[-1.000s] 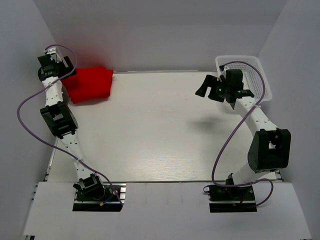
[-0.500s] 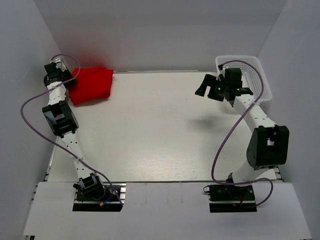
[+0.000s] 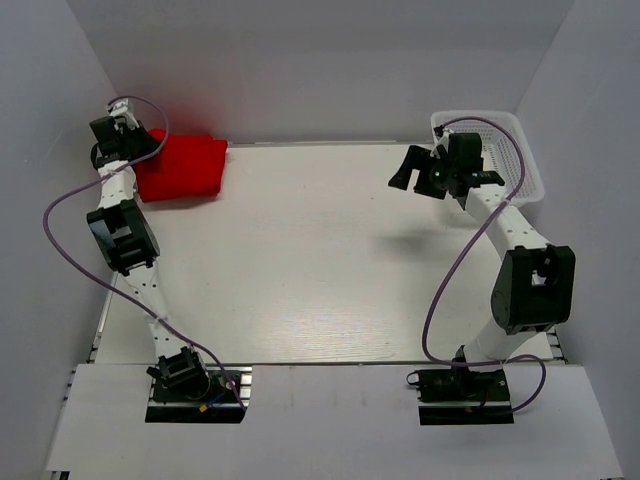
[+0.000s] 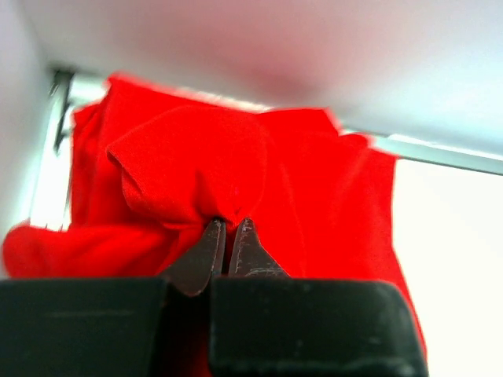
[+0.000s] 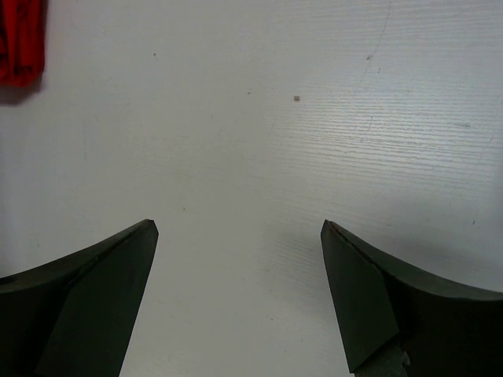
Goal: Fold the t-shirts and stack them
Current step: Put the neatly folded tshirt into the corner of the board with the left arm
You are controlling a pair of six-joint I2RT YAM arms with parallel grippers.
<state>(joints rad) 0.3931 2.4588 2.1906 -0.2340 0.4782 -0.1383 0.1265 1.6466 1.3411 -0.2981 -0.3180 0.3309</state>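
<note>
A red t-shirt [image 3: 185, 168] lies bunched in the table's far left corner, against the back wall. My left gripper [image 3: 133, 150] is at its left edge, shut on a raised fold of the red cloth [image 4: 189, 165]; in the left wrist view its tips [image 4: 230, 225] pinch that fold with almost no gap. Over the right side of the table my right gripper [image 3: 413, 166] hangs open with nothing in it. The right wrist view shows its wide gap [image 5: 240, 228] over bare table, and the red t-shirt [image 5: 20, 39] at the top left corner.
A white plastic basket [image 3: 524, 152] stands at the far right corner, just behind the right arm. White walls close in the table at the back and both sides. The white tabletop [image 3: 320, 260] stretches between the arms.
My left gripper has closed on the red t-shirt's left edge and drawn the cloth up and in, so the pile looks squarer. The right arm has barely moved.
</note>
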